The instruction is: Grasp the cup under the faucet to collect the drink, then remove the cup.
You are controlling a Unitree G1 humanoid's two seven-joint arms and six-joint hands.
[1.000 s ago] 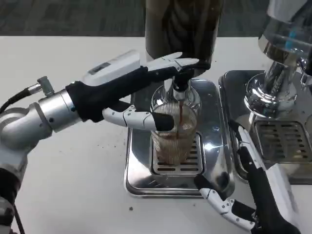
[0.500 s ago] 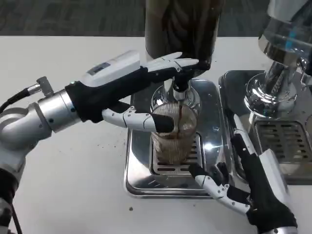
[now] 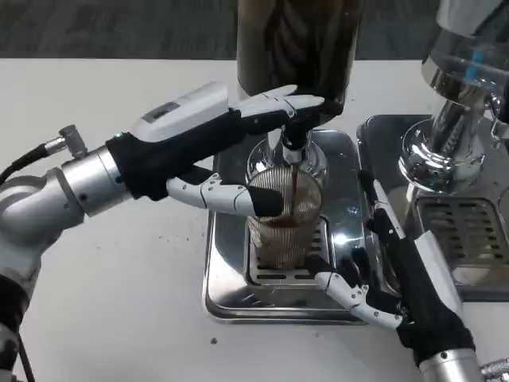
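Note:
A ribbed clear cup (image 3: pixel 283 223) stands on the grille of a steel drip tray (image 3: pixel 226 278) under the faucet (image 3: pixel 293 147). A thin brown stream falls into it and brown drink fills its lower part. My left hand (image 3: pixel 208 131) reaches in from the left. Its fingers (image 3: pixel 280 103) lie stretched over the top of the faucet, and its thumb (image 3: pixel 231 195) hovers above the cup's left rim. My right hand (image 3: pixel 394 274) is at the tray's front right corner, a little right of the cup, fingers spread and holding nothing.
A dark drink tank (image 3: pixel 298 44) rises behind the faucet. To the right stand a second chrome dispenser (image 3: pixel 449 131) and its own drip tray (image 3: pixel 465 231), close beside my right forearm. White table spreads to the left and front.
My right hand has risen from the bottom edge and moved up toward the cup's right side. The left hand has stayed on the faucet while the stream keeps pouring.

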